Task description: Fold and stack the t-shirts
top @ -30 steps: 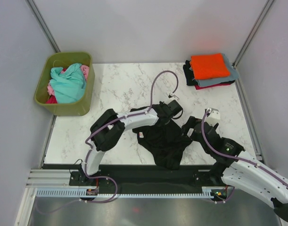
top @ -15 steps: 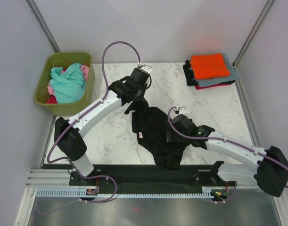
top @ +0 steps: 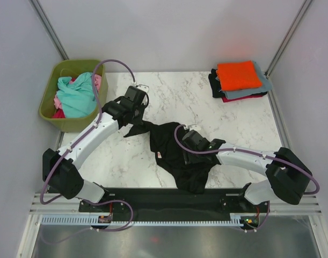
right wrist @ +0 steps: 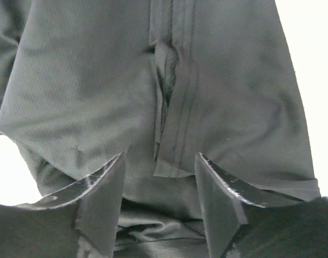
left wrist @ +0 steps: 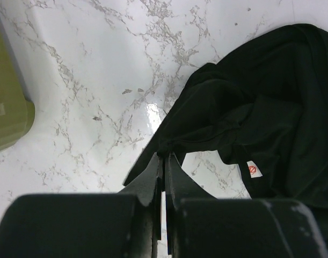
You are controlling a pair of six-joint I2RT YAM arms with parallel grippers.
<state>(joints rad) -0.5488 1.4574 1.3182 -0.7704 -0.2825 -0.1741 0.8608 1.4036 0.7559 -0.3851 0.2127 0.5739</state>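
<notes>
Shirt [top: 172,161] spreading
Edge [left wrist: 177,141] is pinched by left gripper [left wrist: 165,158]; seam [right wrist: 172,80] should be centred between parted jaws of right gripper [right wrist: 159,177].

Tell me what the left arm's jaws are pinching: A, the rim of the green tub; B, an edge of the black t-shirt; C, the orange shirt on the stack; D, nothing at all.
B: in the left wrist view the left gripper has its jaws shut on an edge of the black t-shirt, which trails away across the marble table.
</notes>
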